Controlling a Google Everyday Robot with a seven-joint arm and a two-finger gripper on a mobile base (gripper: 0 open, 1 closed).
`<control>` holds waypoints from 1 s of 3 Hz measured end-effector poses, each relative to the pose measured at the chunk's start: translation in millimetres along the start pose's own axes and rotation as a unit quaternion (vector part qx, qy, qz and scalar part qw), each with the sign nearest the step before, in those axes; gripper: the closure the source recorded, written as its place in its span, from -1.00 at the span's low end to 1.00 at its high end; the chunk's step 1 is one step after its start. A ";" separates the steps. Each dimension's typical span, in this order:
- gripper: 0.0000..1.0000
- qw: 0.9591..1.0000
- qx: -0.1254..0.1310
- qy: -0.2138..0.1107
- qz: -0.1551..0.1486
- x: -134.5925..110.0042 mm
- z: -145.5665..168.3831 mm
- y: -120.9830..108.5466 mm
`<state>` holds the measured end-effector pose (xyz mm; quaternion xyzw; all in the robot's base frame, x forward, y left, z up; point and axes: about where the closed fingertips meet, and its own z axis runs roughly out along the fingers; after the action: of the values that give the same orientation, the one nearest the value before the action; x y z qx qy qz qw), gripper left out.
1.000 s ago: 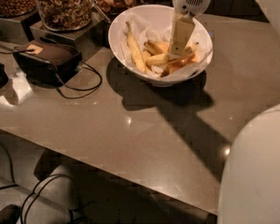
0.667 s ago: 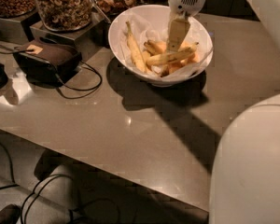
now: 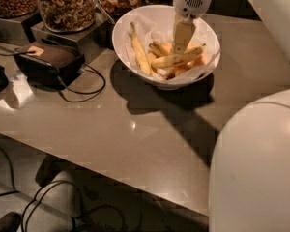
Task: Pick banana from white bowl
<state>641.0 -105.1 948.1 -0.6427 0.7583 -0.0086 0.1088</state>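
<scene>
The white bowl [image 3: 123, 42] stands at the back of the table, lined with crumpled white paper. The banana [image 3: 170, 60], thick, curved and yellow, lies across the middle of the bowl. A slender pale banana [image 3: 139, 52] lies along the left side. Shorter orange-yellow bananas [image 3: 160, 48] lie behind. My gripper [image 3: 182, 41] points down into the bowl from above. Its tan tip is right over the banana's middle, touching it or very close to it. The banana rests in the bowl.
Glass jars of nuts [image 3: 67, 4] stand on metal bases at the back left. A dark box [image 3: 48, 62] with a black cable [image 3: 82, 93] lies left of the bowl. My white arm body [image 3: 256, 168] fills the lower right. The table's front edge [image 3: 111, 175] runs diagonally, with cables on the floor.
The gripper has shifted slightly left over the bowl and stays low among the bananas. The arm's white body takes up more of the lower right. The bananas have not moved.
</scene>
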 end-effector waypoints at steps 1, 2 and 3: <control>-0.10 1.000 -0.009 0.003 0.000 2.0 7.7 2.1; -0.06 1.000 -0.023 0.011 0.006 9.5 22.3 6.9; 0.02 0.999 -0.031 0.018 0.011 13.6 29.1 10.4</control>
<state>634.0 -112.9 916.0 -0.6375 0.7668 0.0050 0.0753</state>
